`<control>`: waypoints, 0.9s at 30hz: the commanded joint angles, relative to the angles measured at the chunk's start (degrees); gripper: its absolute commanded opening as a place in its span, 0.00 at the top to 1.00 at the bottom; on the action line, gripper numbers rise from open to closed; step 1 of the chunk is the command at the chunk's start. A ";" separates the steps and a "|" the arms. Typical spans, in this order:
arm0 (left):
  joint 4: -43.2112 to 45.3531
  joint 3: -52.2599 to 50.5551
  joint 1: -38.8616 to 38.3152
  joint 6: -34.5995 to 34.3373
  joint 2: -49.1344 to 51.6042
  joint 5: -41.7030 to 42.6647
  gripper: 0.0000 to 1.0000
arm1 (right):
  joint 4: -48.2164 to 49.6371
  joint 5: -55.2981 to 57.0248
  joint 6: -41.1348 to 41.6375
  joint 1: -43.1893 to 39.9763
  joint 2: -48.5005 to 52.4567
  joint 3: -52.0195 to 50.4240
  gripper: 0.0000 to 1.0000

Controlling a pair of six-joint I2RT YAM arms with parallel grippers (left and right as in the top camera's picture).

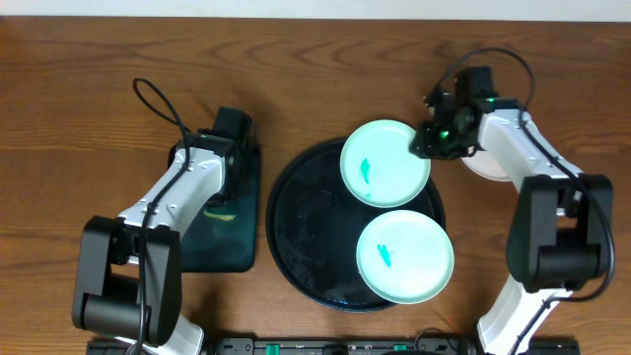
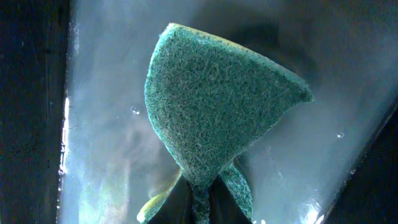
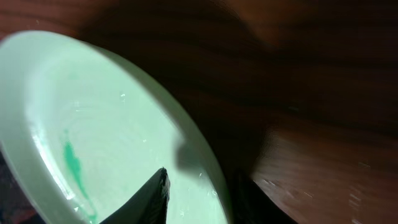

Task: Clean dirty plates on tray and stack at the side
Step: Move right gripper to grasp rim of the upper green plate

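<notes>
From overhead, the large round glossy black tray is sitting in the middle of the brown wood-grain counter. The far pale-mint round plate is overhanging the tray's far right rim. The near pale-mint round plate is lying at its near right. Each is carrying a teal smear. The small round white plate is resting on the counter just right of the tray, partly under the right arm.

In the left wrist view, the left jaws are pinching tight on a green scouring sponge over the wet dark-green rectangular tray.

In the right wrist view, the right jaws are standing partly apart astride the far plate's rim. The inner one is showing a gap from it, and they are gripping nothing.
</notes>
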 commanded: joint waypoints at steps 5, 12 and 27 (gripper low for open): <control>0.46 -0.61 0.24 1.01 0.02 0.37 0.93 | 0.44 -0.02 -0.98 1.90 2.43 -0.26 0.99; 1.40 -0.61 0.24 1.01 0.28 0.33 0.93 | -1.51 -0.04 -0.85 3.02 -0.74 -0.26 0.99; 4.50 -0.61 0.24 0.98 9.99 0.79 0.93 | -8.94 6.10 4.35 13.66 -6.60 -0.26 0.99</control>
